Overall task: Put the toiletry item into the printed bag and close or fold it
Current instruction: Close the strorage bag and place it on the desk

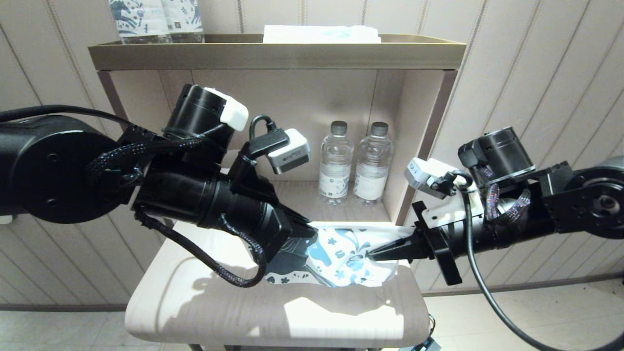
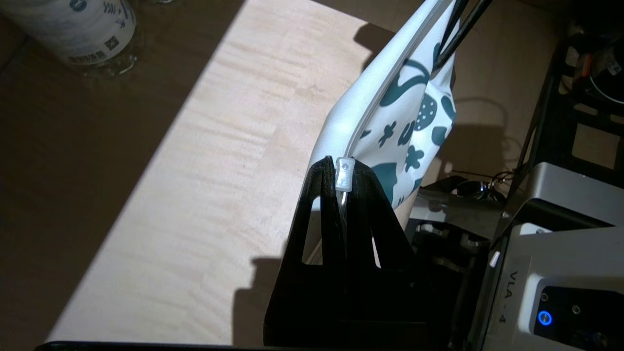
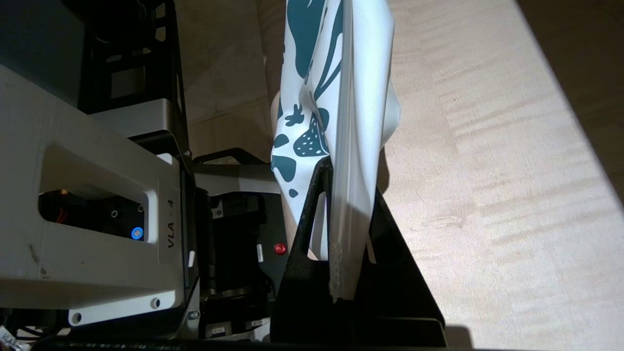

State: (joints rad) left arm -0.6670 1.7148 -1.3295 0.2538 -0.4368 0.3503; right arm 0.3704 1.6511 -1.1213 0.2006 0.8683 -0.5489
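The printed bag (image 1: 348, 253) is white with blue and dark teal figures. The 2 water bottles (image 1: 353, 163) are clear with dark caps, white labels.

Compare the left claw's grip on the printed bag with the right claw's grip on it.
The left claw pinches the printed bag at its clear zipper slider; the right claw pinches the plain sealed end.
In the head view, the left claw reaches in from the left, the right claw from the opposite side.
Both are shut on the bag's top strip, holding it above the wooden table.
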